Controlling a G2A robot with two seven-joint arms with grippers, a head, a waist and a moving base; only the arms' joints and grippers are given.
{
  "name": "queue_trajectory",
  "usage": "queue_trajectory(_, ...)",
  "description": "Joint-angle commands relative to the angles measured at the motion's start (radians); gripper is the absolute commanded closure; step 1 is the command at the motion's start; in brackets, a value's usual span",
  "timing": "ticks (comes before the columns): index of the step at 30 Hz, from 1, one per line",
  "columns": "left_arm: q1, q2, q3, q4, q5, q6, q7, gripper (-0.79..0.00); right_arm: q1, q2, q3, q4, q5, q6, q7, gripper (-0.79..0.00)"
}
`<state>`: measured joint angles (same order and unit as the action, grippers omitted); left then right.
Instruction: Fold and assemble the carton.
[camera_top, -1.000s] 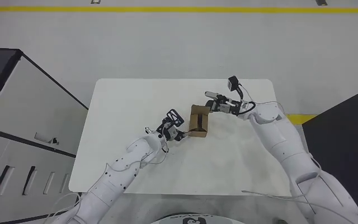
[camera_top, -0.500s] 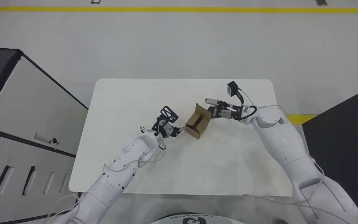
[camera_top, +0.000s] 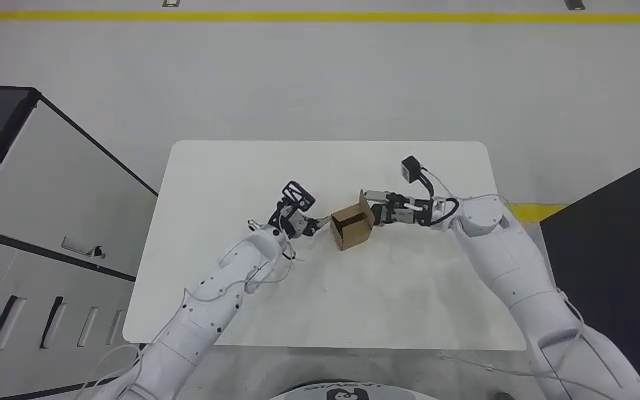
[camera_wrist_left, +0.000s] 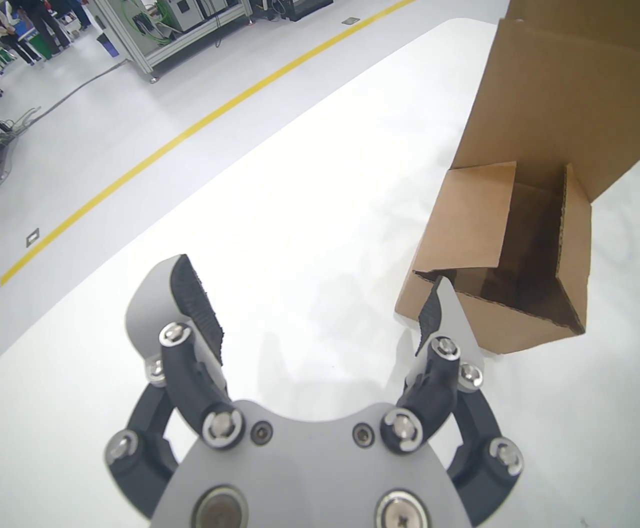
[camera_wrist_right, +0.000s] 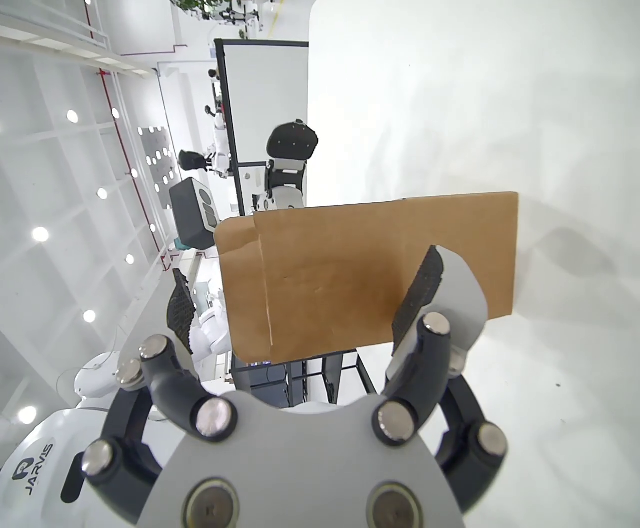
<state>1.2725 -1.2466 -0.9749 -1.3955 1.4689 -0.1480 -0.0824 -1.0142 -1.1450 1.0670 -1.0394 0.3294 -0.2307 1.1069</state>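
White shell arms (camera_top: 225, 290) — silver pincer (camera_wrist_left: 312, 272), black links (camera_wrist_left: 172, 372), steel screws (camera_wrist_left: 223, 429).

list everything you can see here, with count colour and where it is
carton: 1, brown, near the middle of the table, flaps open, between the two pincers
table: 1, white, under the carton
floor line: 1, yellow, on the floor beyond the table's far edge
cabinet: 1, pale grey with a dark top, on the floor next to the table, on the left arm's side
left pincer: 1, silver and black, open, close beside the carton's open end
right pincer: 1, silver and black, open, at the carton's opposite side, fingers facing the outer side of a panel
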Motion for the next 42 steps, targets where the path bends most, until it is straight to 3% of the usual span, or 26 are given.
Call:
queue_trajectory(1,-0.004,-0.001,0.000,0.003,0.000,-0.001,0.001,-0.785,-0.005,0.002,0.002,-0.008,-0.004,0.004,0.000,-0.785)
queue_trajectory(10,0.055,0.013,-0.076,-0.057,-0.078,-0.068,0.012,-0.785,-0.057,0.022,0.060,-0.101,0.002,-0.004,0.001,-0.785)
queue_trajectory(13,0.087,0.026,-0.103,-0.110,-0.067,-0.143,-0.004,-0.785,-0.057,0.022,0.060,-0.101,0.002,-0.004,0.001,-0.785)
queue_trajectory(22,0.086,0.027,-0.110,-0.085,-0.068,-0.138,-0.029,-0.785,-0.059,0.023,0.061,-0.106,-0.005,-0.006,-0.010,-0.785)
queue_trajectory(29,0.088,0.045,-0.152,-0.002,-0.113,-0.340,-0.010,-0.785,-0.077,0.045,0.092,-0.190,-0.125,-0.006,0.001,-0.785)
queue_trajectory(36,0.082,0.046,-0.151,-0.010,-0.094,-0.338,-0.016,-0.785,-0.077,0.047,0.095,-0.202,-0.137,-0.008,0.004,-0.785)
queue_trajectory(37,0.082,0.046,-0.150,-0.010,-0.094,-0.336,-0.015,0.000,-0.077,0.047,0.095,-0.202,-0.137,-0.008,0.004,-0.785)
queue_trajectory(42,0.090,0.047,-0.118,-0.013,-0.081,-0.414,0.018,0.000,-0.077,0.047,0.095,-0.202,-0.137,-0.008,0.004,-0.785)
